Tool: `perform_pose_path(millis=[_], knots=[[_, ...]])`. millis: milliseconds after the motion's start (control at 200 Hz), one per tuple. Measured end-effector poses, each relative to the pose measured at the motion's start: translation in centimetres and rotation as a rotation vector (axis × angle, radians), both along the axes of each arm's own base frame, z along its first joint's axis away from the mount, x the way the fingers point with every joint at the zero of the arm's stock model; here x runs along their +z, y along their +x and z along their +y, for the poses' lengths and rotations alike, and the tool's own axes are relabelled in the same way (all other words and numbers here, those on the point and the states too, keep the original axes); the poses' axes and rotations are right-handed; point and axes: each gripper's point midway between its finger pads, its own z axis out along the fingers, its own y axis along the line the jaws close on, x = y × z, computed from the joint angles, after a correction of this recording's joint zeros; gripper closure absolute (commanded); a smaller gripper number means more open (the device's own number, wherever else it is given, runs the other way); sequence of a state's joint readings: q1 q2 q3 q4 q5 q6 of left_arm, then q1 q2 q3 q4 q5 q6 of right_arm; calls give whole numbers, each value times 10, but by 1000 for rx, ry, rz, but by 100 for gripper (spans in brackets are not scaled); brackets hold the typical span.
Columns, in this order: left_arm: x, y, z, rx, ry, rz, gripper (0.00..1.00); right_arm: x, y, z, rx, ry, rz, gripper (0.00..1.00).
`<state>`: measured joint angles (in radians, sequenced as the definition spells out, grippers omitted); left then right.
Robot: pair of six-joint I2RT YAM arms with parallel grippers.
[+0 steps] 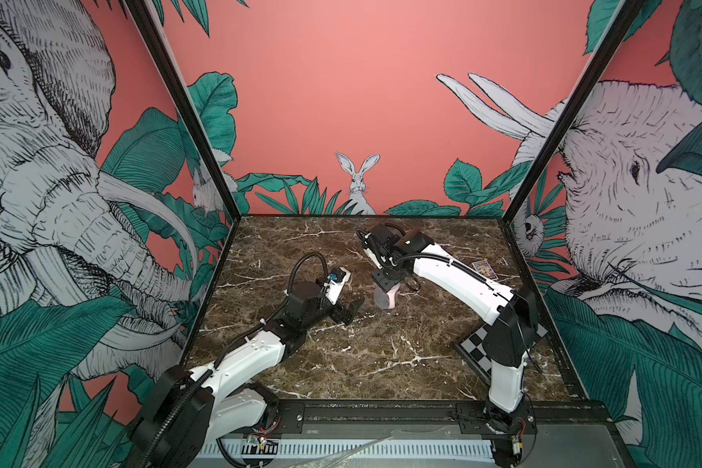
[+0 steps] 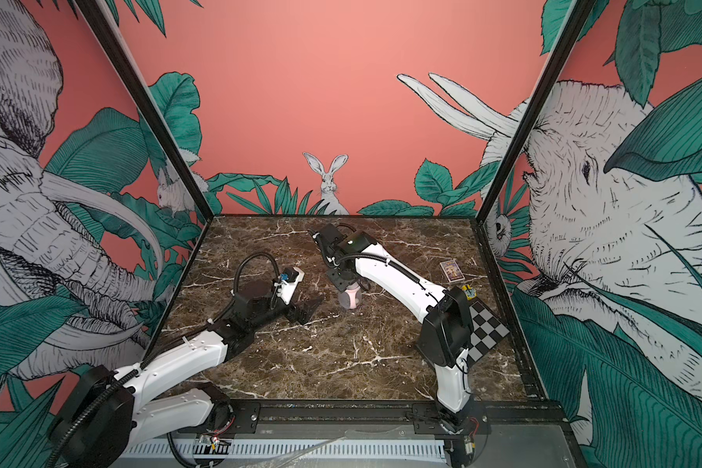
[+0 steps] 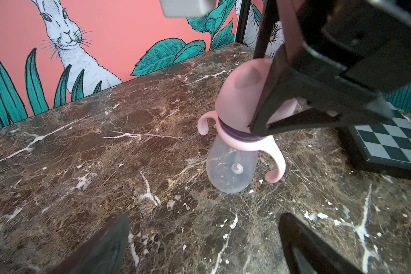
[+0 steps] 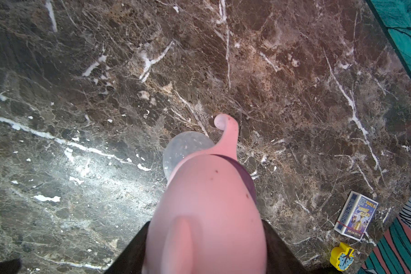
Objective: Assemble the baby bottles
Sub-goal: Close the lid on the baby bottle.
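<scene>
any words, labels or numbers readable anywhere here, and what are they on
No text reads clearly.
On the small card box: printed lettering, too blurred to read.
On the small yellow object: a blue mark, illegible.
On the baby bottle and checkerboard: none visible.

Pink dome cap (image 4: 207, 213) blurred (too close), checkerboard (image 1: 474, 344) half hidden behind right arm (image 1: 454, 275)

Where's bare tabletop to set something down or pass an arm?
Bare: front middle between left arm and right arm; far-left corner beyond the left pincer. Crowded: centre, where the right pincer holds the bottle; right edge with card box and checkerboard.
</scene>
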<state>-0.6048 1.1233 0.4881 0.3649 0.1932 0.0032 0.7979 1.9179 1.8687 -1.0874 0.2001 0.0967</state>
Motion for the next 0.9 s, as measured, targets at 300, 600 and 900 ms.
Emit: perform_pose_path(millis=[300,600,900], knots=[[0,0,0,0,0,0,0,4,4,-2,-8,-10,-23,36],[0,0,0,0,1,1,1,6,8,3,-7,3,-28,36],[-1,0,0,-2,6,0,1,3,5,6,2,15,-4,34]])
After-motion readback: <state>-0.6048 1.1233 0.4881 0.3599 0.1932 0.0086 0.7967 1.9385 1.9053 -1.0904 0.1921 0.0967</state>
